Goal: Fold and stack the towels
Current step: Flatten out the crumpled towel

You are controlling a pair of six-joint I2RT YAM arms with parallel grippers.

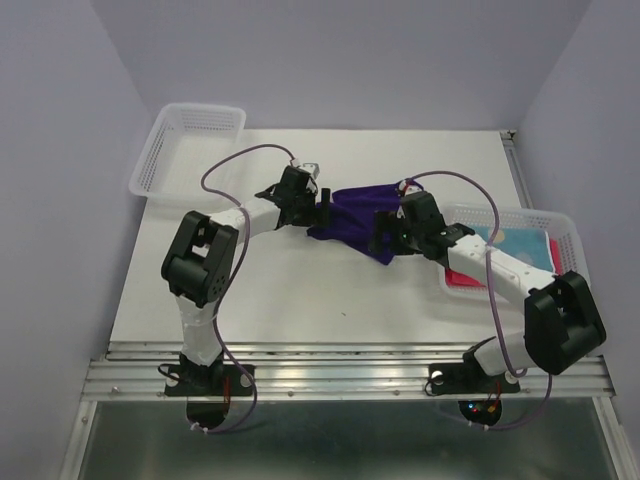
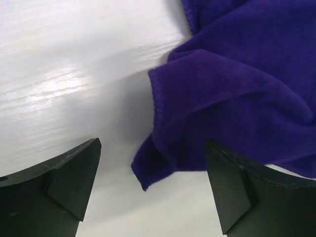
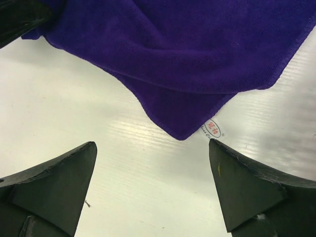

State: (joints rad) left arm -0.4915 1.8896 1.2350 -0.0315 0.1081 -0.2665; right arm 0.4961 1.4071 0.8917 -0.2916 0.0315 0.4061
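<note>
A dark purple towel (image 1: 357, 218) lies crumpled on the white table between my two grippers. My left gripper (image 1: 322, 212) is open at its left edge; in the left wrist view a towel corner (image 2: 148, 170) lies between the open fingers (image 2: 69, 173) without being held. My right gripper (image 1: 385, 238) is open at the towel's right corner; in the right wrist view the corner (image 3: 180, 129) with a small white label (image 3: 212, 129) lies just ahead of the open fingers (image 3: 237, 182). A light blue towel with orange dots (image 1: 515, 243) and a pink-red towel (image 1: 462, 277) lie in the right basket. The orange towel is out of view.
A white mesh basket (image 1: 187, 150) stands at the table's far left corner. Another white mesh basket (image 1: 565, 228) stands at the right edge, under my right arm. A metal rail (image 1: 340, 375) runs along the table's near edge.
</note>
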